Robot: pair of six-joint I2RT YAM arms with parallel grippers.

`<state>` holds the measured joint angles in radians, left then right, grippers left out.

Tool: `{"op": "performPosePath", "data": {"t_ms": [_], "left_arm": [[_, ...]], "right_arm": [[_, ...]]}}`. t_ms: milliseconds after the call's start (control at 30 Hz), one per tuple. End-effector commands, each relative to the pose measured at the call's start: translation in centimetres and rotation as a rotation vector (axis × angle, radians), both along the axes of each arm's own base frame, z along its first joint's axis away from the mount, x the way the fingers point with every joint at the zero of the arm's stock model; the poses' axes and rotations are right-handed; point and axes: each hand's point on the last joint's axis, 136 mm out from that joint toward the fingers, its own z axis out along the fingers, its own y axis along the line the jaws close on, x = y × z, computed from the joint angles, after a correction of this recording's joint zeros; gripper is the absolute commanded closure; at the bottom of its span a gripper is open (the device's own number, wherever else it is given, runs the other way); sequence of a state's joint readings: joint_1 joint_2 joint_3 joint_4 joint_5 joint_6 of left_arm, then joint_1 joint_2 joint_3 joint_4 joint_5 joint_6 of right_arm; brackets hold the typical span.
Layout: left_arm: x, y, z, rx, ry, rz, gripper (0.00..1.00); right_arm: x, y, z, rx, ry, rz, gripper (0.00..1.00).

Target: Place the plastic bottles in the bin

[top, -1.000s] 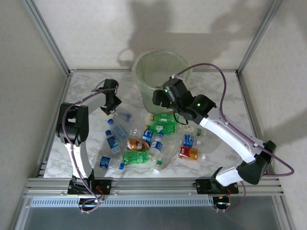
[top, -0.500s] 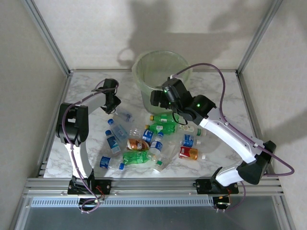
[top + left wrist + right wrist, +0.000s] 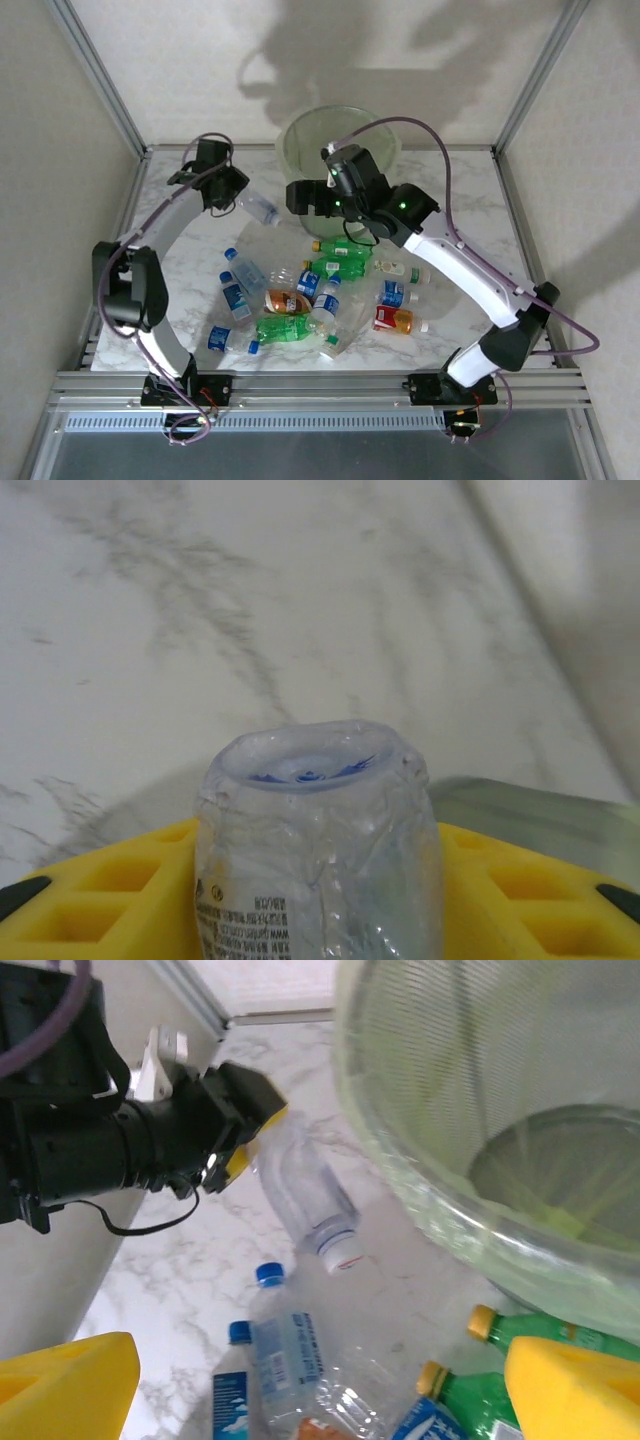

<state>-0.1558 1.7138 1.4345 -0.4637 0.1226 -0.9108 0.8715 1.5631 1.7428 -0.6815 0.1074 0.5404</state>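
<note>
Now | left jaws clamp bottle | bare marble between it, bin

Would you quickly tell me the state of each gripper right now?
Left gripper: closed on a small clear plastic bottle.
Right gripper: jaws open, holding nothing.

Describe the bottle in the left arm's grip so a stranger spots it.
Find the round grey pail with the green liner. Left of it, the left tool grips one clear crumpled plastic bottle. The other bottles lie loose in a pile.
</note>
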Motion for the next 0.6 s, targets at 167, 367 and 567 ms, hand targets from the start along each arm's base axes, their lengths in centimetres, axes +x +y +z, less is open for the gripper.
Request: {"op": "performPosePath", "data": {"t_ms": [167,367,567], "left_arm": [[-1.7,-5.6,12.2,-0.248,-0.287,-0.250,0.48],[-4.3,-7.8,16.9,-0.285,-0.394,-0.380,0.48],[-5.9,-8.5,19.2,-0.294,-0.445,-0.431,0.48]], "right_arm": [[0.5,3.3,-0.1,-0.014,0.051,0.125,0.05],[1.7,4.0,-0.9,-0.058,0.069,0.129,0.01],[1.9,5.2,-1.1,-0.051,0.094,0.161,0.06]]}}
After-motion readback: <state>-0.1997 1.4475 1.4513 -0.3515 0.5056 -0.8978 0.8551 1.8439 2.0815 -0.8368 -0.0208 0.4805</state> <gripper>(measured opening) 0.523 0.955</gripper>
